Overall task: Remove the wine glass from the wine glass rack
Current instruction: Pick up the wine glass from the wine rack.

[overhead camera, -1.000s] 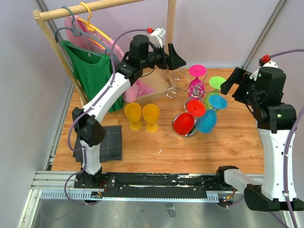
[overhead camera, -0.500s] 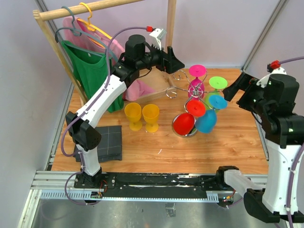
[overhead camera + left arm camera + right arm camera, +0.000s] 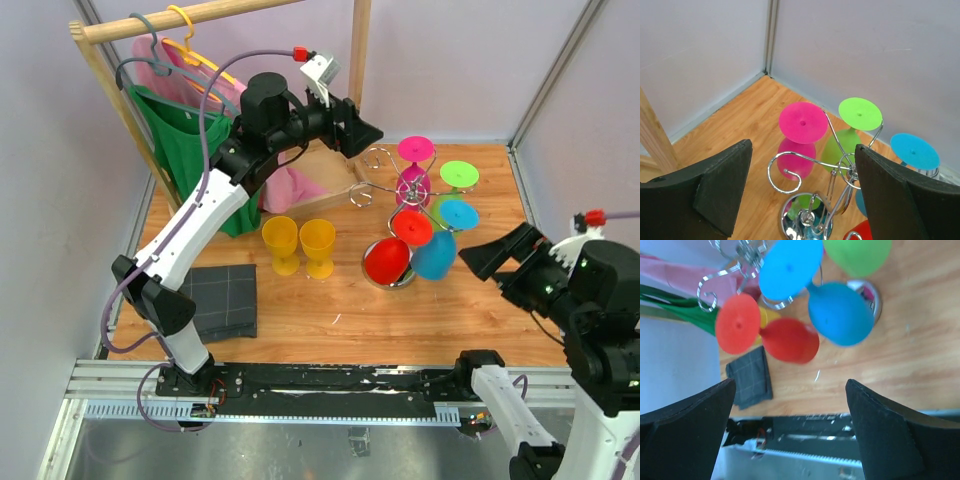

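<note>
Claws both wide open, nothing gripped. Up high, left claw hovers w/ rack just ahead & below, post upright. Pink glass lines up between its fingers in wrist view: upside down, foot up, stem vertical. Lower down, right claw faces blue glass, bowl tilted outward, red glass beside it.

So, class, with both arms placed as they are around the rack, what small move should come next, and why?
Probably ease the right gripper forward toward the blue wine glass. Its jaws stand open, and in its wrist view that glass hangs upside down on the wine glass rack just ahead, untouched. The left gripper, also open, sits near the rack.
</note>
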You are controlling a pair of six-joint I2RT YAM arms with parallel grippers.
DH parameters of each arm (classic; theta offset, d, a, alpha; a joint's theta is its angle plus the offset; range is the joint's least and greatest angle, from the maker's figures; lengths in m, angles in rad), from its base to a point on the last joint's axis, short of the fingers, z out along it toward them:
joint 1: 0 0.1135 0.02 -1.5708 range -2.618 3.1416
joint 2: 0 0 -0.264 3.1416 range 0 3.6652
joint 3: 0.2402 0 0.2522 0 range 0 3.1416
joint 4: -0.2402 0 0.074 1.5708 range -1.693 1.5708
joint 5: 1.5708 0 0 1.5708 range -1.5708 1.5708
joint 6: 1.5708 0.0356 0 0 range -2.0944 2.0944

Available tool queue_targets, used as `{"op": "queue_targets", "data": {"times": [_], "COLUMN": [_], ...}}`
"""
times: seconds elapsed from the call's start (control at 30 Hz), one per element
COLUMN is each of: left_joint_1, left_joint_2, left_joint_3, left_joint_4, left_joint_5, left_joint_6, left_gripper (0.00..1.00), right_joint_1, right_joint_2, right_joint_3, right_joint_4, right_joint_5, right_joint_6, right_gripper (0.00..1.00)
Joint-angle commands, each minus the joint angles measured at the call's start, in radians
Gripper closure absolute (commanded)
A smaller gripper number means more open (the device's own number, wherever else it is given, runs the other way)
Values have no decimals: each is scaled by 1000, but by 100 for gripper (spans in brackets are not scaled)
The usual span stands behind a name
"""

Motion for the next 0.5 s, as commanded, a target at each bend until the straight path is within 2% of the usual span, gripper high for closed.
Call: {"op": "queue_targets", "data": {"times": [0.0, 0.47], "left_joint_1": [-20, -27], "left_joint_2": [-42, -56], "left_joint_3": [-31, -22], "left_joint_4": [31, 32], "left_joint_5": [-29, -50], "left_joint_6": [40, 0], "left_gripper": [12, 12], "right_joint_1": [-23, -23], "right_joint_2": [-102, -145], "right_joint_3": [-171, -347], "right_joint_4": [49, 311], "right_joint_5": [-109, -261], "right_joint_6": [200, 407], "right_gripper": [9, 24]}}
